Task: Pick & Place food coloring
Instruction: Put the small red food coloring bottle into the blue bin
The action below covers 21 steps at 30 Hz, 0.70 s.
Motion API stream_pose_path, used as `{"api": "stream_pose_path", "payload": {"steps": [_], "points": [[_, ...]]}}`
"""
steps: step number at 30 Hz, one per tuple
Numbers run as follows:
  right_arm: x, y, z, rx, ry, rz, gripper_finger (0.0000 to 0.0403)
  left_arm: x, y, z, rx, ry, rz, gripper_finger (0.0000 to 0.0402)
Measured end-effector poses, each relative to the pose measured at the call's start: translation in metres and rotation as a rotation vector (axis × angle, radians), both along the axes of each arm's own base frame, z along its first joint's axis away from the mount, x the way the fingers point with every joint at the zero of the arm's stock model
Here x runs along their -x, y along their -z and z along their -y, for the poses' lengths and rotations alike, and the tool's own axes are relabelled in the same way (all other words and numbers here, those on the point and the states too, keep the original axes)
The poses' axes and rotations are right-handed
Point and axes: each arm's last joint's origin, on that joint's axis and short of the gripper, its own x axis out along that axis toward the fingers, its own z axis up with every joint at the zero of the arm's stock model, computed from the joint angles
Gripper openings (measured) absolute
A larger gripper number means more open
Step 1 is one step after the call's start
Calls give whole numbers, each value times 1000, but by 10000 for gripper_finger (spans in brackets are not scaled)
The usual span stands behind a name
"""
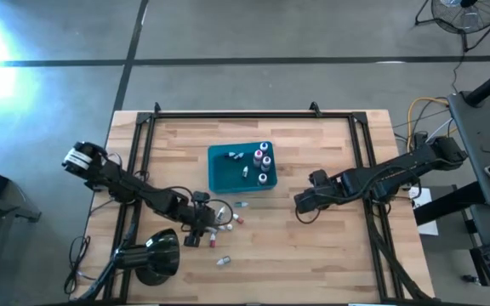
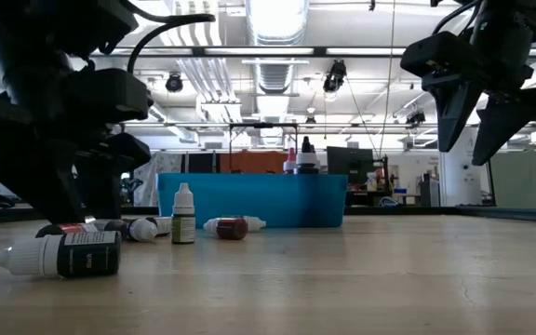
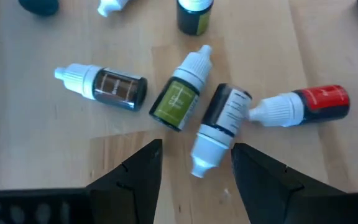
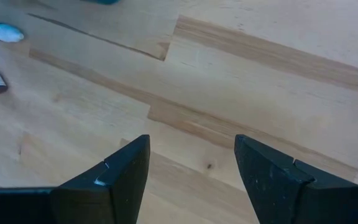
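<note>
Food coloring bottles lie loose on worktop | left end effector open above them, holding nothing | right end effector open, holding nothing

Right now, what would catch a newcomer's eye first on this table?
The teal bin mid-table, with a few small bottles in its right end. Then the loose bottles lying in a cluster in front of it, where the open left gripper hangs just above them. The right gripper waits open over bare wood.
</note>
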Motion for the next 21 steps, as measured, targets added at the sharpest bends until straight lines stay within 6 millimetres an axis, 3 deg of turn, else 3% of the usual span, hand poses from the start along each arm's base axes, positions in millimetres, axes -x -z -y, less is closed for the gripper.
{"api": "stream_pose_path", "payload": {"steps": [21], "points": [[0,0,0,-3,2,0,228,-1,0,9,48,-24,29,61]]}}
